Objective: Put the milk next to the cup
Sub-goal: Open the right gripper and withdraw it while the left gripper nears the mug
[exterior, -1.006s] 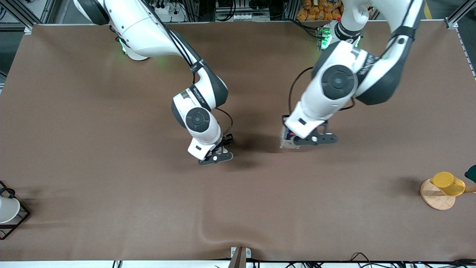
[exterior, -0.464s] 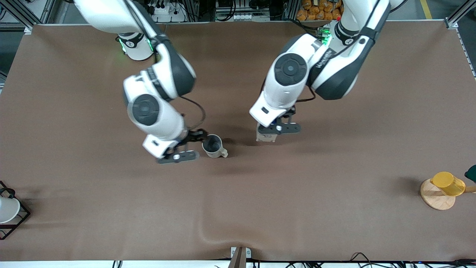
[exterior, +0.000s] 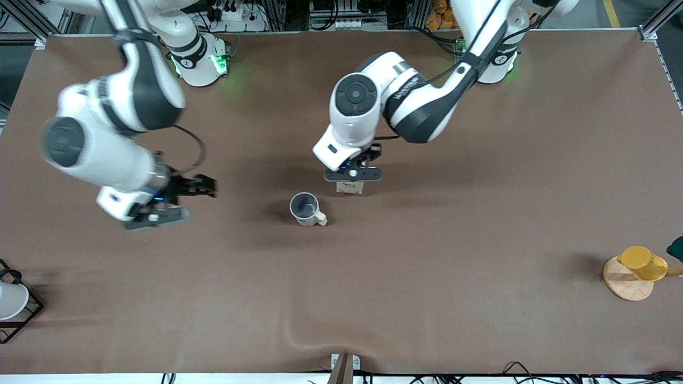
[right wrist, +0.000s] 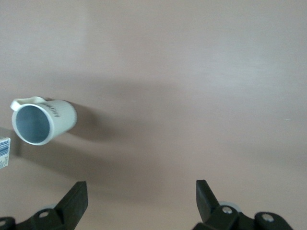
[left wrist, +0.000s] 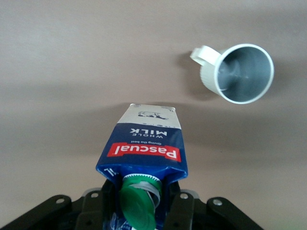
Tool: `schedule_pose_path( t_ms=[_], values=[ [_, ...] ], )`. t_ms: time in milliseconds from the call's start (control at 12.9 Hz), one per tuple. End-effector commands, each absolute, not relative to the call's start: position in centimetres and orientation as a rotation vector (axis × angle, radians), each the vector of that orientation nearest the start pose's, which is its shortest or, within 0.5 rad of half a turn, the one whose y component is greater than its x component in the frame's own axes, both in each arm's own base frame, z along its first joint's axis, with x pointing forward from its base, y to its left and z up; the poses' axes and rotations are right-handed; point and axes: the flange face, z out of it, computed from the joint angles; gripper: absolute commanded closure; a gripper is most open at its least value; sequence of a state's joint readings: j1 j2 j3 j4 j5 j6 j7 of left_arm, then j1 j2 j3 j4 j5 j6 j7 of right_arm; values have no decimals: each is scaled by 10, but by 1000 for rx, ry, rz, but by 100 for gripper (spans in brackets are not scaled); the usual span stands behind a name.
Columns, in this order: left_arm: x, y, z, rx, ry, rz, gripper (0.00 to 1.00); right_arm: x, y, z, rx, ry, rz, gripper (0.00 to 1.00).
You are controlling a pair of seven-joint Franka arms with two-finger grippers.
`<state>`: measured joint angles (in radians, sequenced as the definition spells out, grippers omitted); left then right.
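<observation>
— Where is the milk (left wrist: 145,146) just now?

— In the left claw (exterior: 353,178), which is pinching it by its upper part. In the left wrist view the green cap (left wrist: 138,203) sits right between the dark fingers (left wrist: 97,211), and the blue body with its red label band runs out from them to the whitish base. In the front view only a pale patch of the carton (exterior: 349,187) shows under the claw.

— And against the cup (exterior: 306,208)?

— The carton is close beside the cup but apart from it, a strip of bare brown surface (exterior: 405,277) between them. It is farther from the front camera than the cup, and toward the left arm's end of the surface. I cannot tell whether its base touches the surface.

— How does the cup stand?

— Upright on the surface, grey inside showing, its stubby handle (exterior: 321,218) pointing toward the left arm's end of the surface.

— The other arm?

— The right claw (exterior: 169,201) is over bare surface, well away from the cup toward the right arm's end. Its fingers (right wrist: 73,203) are spread wide with nothing between them. Its wrist view shows the cup (right wrist: 42,120) off to one side.

— Anything else?

— A yellow cup (exterior: 643,263) on a round wooden base (exterior: 625,285), far from the cup at the left arm's end.
</observation>
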<state>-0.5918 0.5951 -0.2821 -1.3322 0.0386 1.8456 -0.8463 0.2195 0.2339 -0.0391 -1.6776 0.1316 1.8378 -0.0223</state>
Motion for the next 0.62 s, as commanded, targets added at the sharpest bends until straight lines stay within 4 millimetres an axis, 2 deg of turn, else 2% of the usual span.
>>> schedule_pose_path(
  t_ms=[0,155,232,309,464,541],
  values=[
    [484,-544,377,-3187,-53,159,57,584,53,488,-2992,-233,183,0],
    [485,-555,370,-3214,-43,138,57,575,7,506,-2983,-263,180,0],
    [482,-564,366,-3233,-35,125,57,571,-8,516,-2987,-265,153,0],
    [481,-569,365,-3251,-48,112,58,565,-17,533,-3011,-259,113,0],
    [483,-571,364,-3268,-52,88,58,548,-22,563,-3067,-264,85,0],
    [483,-574,358,-3272,-53,91,58,542,-26,572,-3069,-250,84,0]
  ],
)
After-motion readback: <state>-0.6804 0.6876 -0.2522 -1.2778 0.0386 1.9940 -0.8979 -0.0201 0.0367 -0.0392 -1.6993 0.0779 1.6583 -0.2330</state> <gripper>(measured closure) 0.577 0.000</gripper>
